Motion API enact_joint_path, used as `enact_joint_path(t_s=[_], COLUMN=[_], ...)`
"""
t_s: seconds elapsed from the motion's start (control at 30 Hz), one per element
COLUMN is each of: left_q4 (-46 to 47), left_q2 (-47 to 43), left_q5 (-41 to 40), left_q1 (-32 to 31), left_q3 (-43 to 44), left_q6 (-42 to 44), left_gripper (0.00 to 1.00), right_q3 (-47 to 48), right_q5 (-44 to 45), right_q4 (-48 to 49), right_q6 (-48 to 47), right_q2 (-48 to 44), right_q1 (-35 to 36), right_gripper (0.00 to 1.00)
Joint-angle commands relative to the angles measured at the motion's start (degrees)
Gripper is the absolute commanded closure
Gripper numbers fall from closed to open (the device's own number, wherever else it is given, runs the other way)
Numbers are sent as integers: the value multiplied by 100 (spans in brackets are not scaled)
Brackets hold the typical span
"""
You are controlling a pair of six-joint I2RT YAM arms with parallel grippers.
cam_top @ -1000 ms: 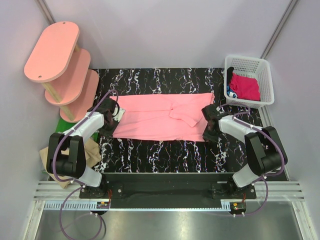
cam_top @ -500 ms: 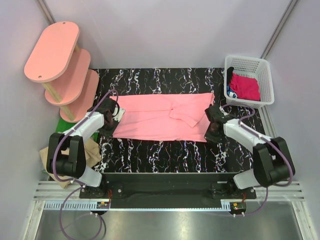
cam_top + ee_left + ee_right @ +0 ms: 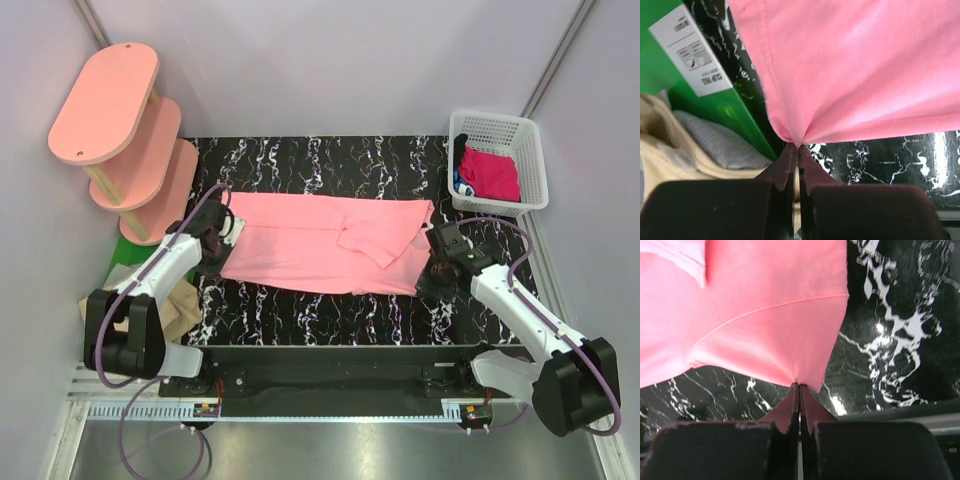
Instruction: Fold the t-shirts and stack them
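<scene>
The left tool [image 3: 796, 146] is closed, its fingers clamped on the left edge of the salmon-pink t-shirt [image 3: 320, 245]. The right tool [image 3: 799, 385] is likewise clamped on the shirt's near right corner. The shirt lies spread across the middle of the black marbled counter [image 3: 330, 160]. The magenta-red t-shirt [image 3: 492, 172] sits in the white basket [image 3: 497, 118] at far right. The tan t-shirt [image 3: 184, 302] lies at the counter's left edge.

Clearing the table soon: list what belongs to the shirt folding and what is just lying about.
Job: salmon-pink t-shirt, pinched by left claw and right claw; magenta-red t-shirt; tan t-shirt.
Lying about: white basket, pink shelf, green box.
</scene>
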Motion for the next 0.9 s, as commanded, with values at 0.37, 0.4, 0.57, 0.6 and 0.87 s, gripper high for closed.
enact_joint_path(t_s=[0.37, 0.4, 0.57, 0.6, 0.87], left_q4=[-574, -574, -575, -575, -461], left_q2=[-1198, -1146, -645, -383, 911], left_q5=[-116, -116, -221, -222, -300], left_q1=[45, 45, 45, 45, 45], left_q3=[-326, -264, 359, 578, 1520], left_q6=[146, 172, 243, 260, 383], left_gripper=[96, 95, 95, 95, 98], right_q3=[61, 166, 667, 834, 1888], right_q5=[-564, -503, -344, -153, 253], right_q4=[-911, -920, -815, -728, -481], right_q6=[352, 343, 220, 176, -140], right_q2=[-954, -945, -489, -271, 908], right_q1=[168, 168, 168, 168, 168], right_gripper=[100, 100, 100, 100, 100])
